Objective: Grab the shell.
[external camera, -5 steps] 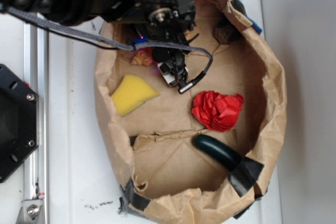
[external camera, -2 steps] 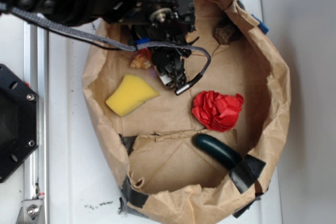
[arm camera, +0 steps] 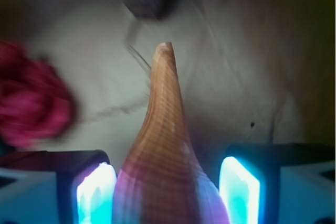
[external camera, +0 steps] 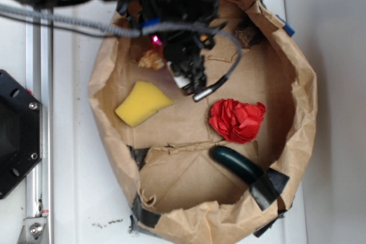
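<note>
Tan-orange ribbed shell (arm camera: 163,150), yellow sponge (external camera: 142,103); red crumpled paper (external camera: 236,120) — dark green handle (external camera: 235,164), brown paper bag (external camera: 300,112)

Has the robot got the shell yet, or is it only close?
Yes, it has got it. Done: the tool is inside the paper bag, with the shell lying between its two glowing pads, pointed tail facing away. Also done: the pinch itself; both pads are against the shell. Left: lifting the shell out. The yellow sponge lies untouched.
</note>
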### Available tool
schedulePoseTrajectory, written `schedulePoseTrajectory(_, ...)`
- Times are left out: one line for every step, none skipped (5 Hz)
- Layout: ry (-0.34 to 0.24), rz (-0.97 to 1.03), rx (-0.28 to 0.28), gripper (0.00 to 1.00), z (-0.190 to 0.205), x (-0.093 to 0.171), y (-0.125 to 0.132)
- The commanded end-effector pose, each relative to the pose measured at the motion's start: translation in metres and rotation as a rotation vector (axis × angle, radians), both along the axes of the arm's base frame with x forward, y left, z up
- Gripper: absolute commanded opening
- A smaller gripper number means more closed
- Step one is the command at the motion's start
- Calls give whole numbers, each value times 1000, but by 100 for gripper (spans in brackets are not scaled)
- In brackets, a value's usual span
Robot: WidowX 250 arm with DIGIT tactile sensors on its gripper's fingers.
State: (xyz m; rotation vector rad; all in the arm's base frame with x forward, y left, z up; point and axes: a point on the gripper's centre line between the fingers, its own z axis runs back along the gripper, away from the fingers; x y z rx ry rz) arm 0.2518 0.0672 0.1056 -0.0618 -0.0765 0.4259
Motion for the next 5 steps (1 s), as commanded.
schedulePoseTrajectory(44, -287, 30, 0, 63, 17, -44)
schedulePoseTrajectory(57, -346, 66, 0, 69, 17, -51)
schedulePoseTrajectory(27, -378, 81, 0, 77, 16, -55)
schedulePoseTrajectory(-9, -370, 101, 0, 74, 14, -55)
schedulePoseTrajectory(9, -371, 109, 0, 71, 13, -53)
